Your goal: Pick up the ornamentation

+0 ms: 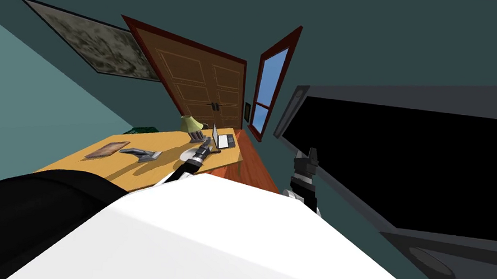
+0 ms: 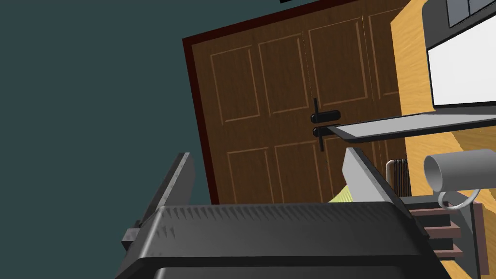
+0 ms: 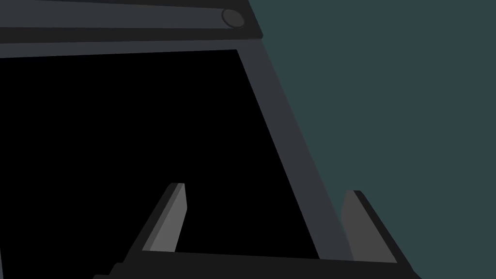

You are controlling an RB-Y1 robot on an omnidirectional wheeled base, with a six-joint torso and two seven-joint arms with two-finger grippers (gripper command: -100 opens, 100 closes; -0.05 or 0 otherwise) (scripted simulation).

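Two grippers, both spread wide with nothing held. Left gripper is out over the far end of the orange table. The gap between its fingers faces the brown double door.

I take the ornamentation to be the slatted grey and dark brown piece at the foot of the yellow-green lamp. It lies just outside one left finger, not between the two. A grey mug sits beside it.

An open laptop crowds in close on the far side. Nearer me on the table lie a grey sculpted piece and a flat brown plaque, both well apart from the gripper.

Right gripper is raised off the table beside a dark grey frame around a black area. A window is beside the door.
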